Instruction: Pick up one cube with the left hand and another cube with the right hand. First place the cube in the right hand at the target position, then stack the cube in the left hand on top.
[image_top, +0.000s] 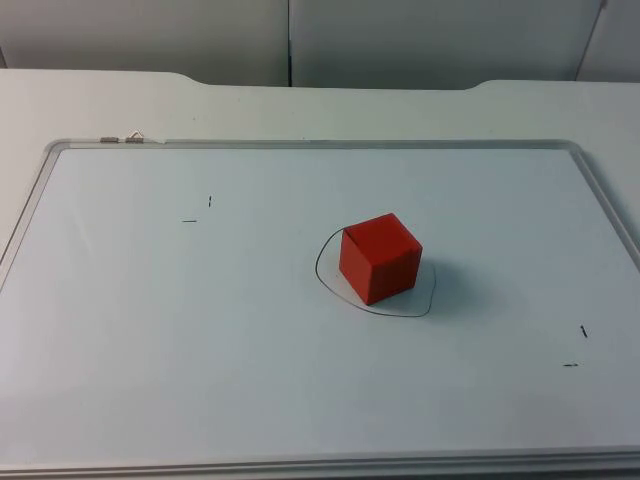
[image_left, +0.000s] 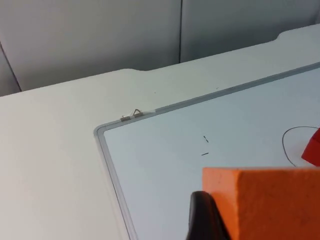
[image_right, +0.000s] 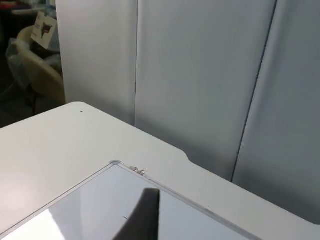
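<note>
1. Top view: a whiteboard (image_top: 60, 300) with a metal frame lies flat on the white table (image_top: 90, 100); the table ends at the grey partition wall (image_top: 150, 30) at 12 o'clock.
2. A red cube (image_top: 380, 257) stands on the board slightly toward 3 o'clock of centre, inside a hand-drawn dark outline (image_top: 322, 280) that rings its base; the cube sits toward the outline's 12 o'clock side.
3. Open room: bare board surface lies on every side of the cube, widest toward 9 o'clock. Short pen ticks (image_top: 198, 210) lie at 10 o'clock of the cube, and a second pair (image_top: 577, 347) at 4 o'clock.
4. A small metal clip (image_top: 122, 139) sits on the frame's far edge near the 10 o'clock corner. No legible writing or labels on the board.
5. Left wrist view: the left claw (image_left: 207, 220) is clenched on an orange cube (image_left: 265, 202), one black finger pressed against the cube's side, held above the board. The red cube's edge and part of the outline show beyond it.
6. Right wrist view: the right claw (image_right: 142, 215) shows one dark fingertip above the board's corner; whether it is released or clenched, I cannot tell.
</note>
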